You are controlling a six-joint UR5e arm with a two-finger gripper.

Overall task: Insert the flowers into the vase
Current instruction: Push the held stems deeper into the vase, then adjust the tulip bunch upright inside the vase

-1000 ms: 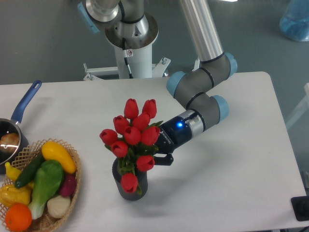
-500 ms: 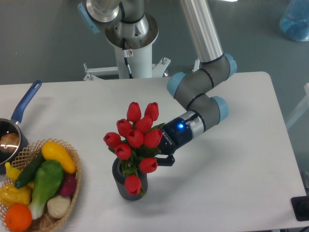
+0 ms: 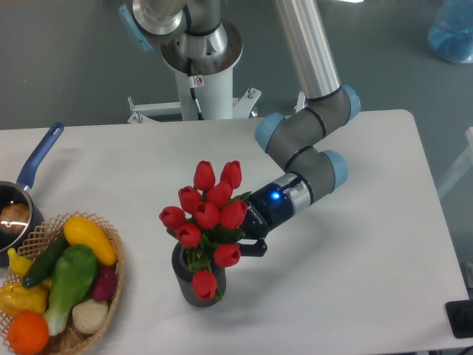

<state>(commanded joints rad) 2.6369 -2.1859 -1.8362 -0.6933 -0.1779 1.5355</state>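
- While the arm holds low over the table, the flowers [image 3: 209, 216] have drifted a little toward the table's right edge since a second ago, and the bunch now sits a touch lower over the vase [image 3: 194, 279].
- Since half a second ago there's barely a shift: the red heads are almost where they were, the lowest bloom hanging against the vase's front wall.
- Stems go down into the vase's mouth, and the vase stands near the front edge of the table, roughly mid-width.
- The gripper [image 3: 247, 246] is tucked right behind the blooms and leaves; only a dark finger pokes out beside the lowest tulips, so I can't tell whether the fingers are pinched on the stems or parted.
- A blue light glows on the wrist [image 3: 276, 196] just behind it.
- Over at the left edge, the blue-handled pot [image 3: 21, 194] is cut off by the frame, and so is the wicker basket [image 3: 111, 275] of vegetables at the front left corner.
- The table [image 3: 355, 244] is plain white; beyond its far edge stands the robot's white pedestal [image 3: 203, 89] on a grey floor, with something translucent blue [image 3: 452, 29] clipped at the top right.
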